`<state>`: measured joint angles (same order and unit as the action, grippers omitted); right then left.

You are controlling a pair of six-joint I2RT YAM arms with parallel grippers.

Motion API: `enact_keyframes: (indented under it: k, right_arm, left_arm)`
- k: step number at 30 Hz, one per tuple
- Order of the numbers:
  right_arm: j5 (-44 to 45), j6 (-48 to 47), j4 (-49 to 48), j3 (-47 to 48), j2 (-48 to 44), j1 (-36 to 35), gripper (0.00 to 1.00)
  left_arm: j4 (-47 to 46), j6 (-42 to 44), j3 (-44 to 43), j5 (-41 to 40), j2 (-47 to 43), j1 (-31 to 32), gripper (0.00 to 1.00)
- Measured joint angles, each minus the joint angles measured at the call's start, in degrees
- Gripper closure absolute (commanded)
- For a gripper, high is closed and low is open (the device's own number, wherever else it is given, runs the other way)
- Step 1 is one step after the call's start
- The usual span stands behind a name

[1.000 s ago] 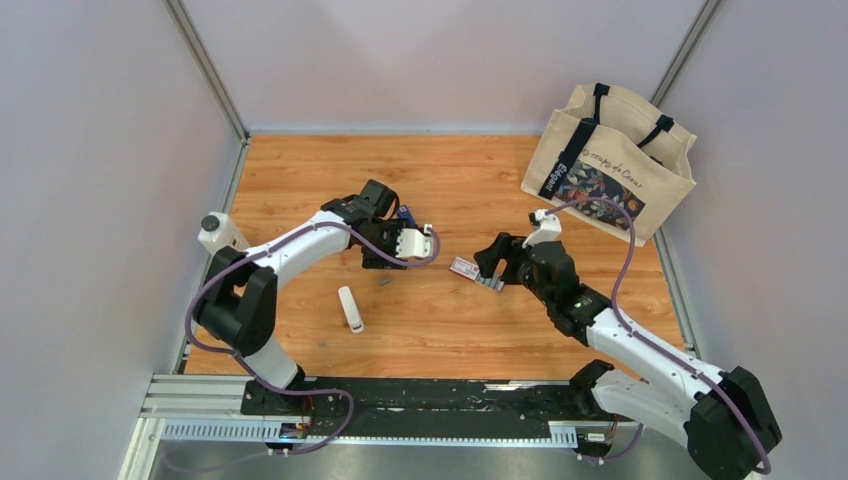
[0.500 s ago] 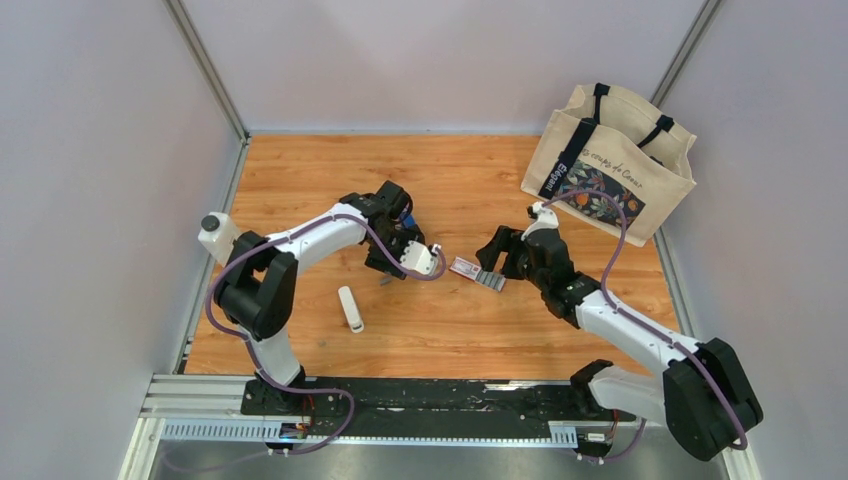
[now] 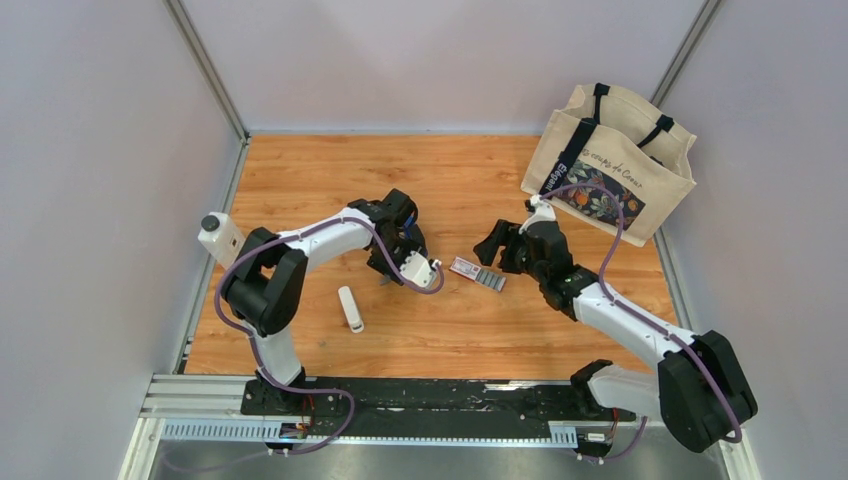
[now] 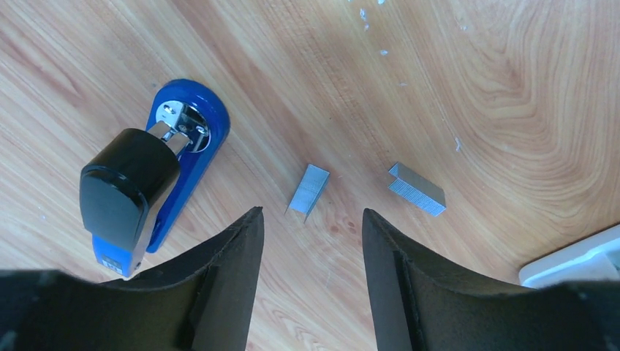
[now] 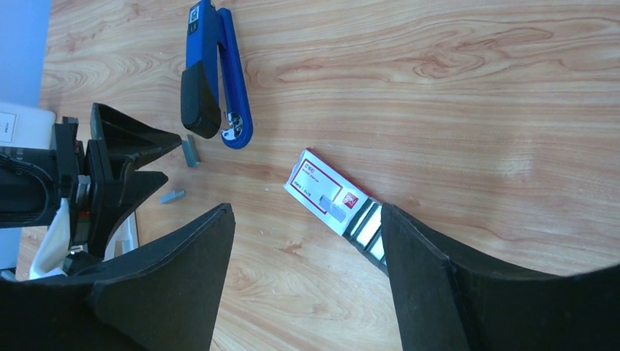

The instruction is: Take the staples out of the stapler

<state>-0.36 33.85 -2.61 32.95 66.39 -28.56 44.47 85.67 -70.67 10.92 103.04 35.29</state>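
Observation:
The blue stapler point(image 4: 157, 183) with its black top lies on the wood, up and left of my left gripper point(image 4: 311, 213). Two short grey strips of staples rest on the table: one point(image 4: 308, 191) just ahead of the open jaws, another point(image 4: 417, 189) to its right. Nothing sits between the left fingers. The right wrist view shows the stapler point(image 5: 212, 73) at upper left, with the staples point(image 5: 191, 150) below it by the left gripper's tips. My right gripper point(image 5: 307, 212) is open and empty, hovering near a red-and-white staple box point(image 5: 325, 191).
The staple box point(image 3: 476, 272) lies between the two arms. A white oblong stick point(image 3: 350, 308) rests near the left arm. A beige tote bag point(image 3: 610, 165) stands at the back right. Grey walls close in the wooden table point(image 3: 330, 170).
My left gripper has moved lower, over the loose staples, with its jaws a little narrower. My right gripper has drawn back off the staple box's end and narrowed slightly.

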Motion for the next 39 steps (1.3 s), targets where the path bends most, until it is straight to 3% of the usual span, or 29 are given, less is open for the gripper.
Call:
enact_keyframes:
  k: [5, 20, 25, 32, 39]
  right_arm:
    - [-0.61, 0.02, -0.07, 0.24, 0.02, 0.87, 0.25]
    - [-2.43, 0.72, -1.57, 0.24, 2.54, 2.10, 0.27]
    - [-2.99, 0.85, -2.16, 0.24, 3.04, 2.38, 0.27]
    - [-3.23, 0.94, -2.86, 0.24, 4.07, 2.75, 0.27]
    - [-3.39, 1.18, -3.34, 0.24, 5.18, 2.86, 0.27]
  left_arm:
    - [-1.05, 1.66, 0.81, -0.52, 0.79, -0.02, 0.48]
    - [-4.11, 2.36, 0.81, -0.90, 3.56, 0.00, 0.50]
    - [-4.59, 2.29, 0.72, -1.01, 3.78, 0.04, 0.57]
    - [-4.61, 1.88, 0.02, -0.74, 4.37, 0.09, 0.59]
    - [-4.42, 1.81, 0.02, -0.87, 4.44, 0.20, 0.70]
